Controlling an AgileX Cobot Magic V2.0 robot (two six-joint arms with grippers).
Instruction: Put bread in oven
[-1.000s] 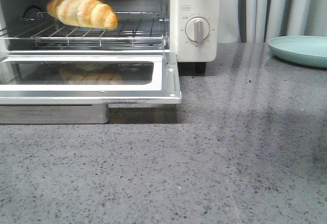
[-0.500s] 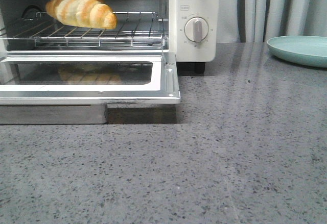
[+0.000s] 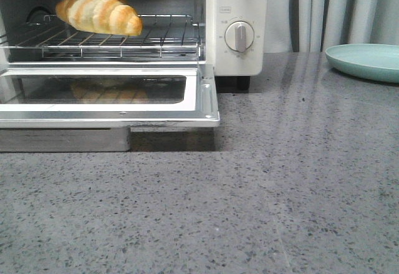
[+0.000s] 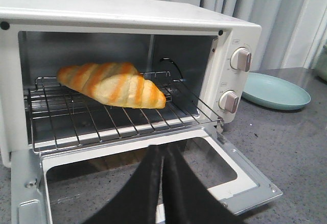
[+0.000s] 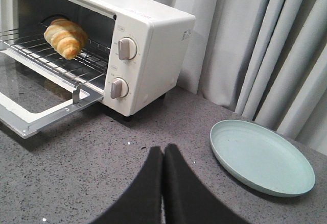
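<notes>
- Inside the oven [image 3: 237, 30]: bread [image 3: 98, 12] lying on the wire rack [image 3: 156, 37], toward the rack's left rear, pointed end aimed at the dials [image 3: 239, 35].
- Oven parked at the counter's [image 3: 249, 193] far left edge, glass door [image 3: 106, 96] dropped flat and open, faint reflection of the roll in the pane.
- Left gripper [image 4: 162, 183] poised above the open door, black fingers pressed together, nothing between them, well clear of the bread [image 4: 112, 83].
- Right gripper [image 5: 163, 183] over bare counter between oven and plate, fingers likewise closed against each other, empty.
- Pale teal plate [image 3: 368, 60] near the counter's far right edge, well apart from the oven, nothing on it.
- Grey curtains [image 3: 330, 9] hanging behind the counter's rear edge.
- Neither gripper visible from the front.
</notes>
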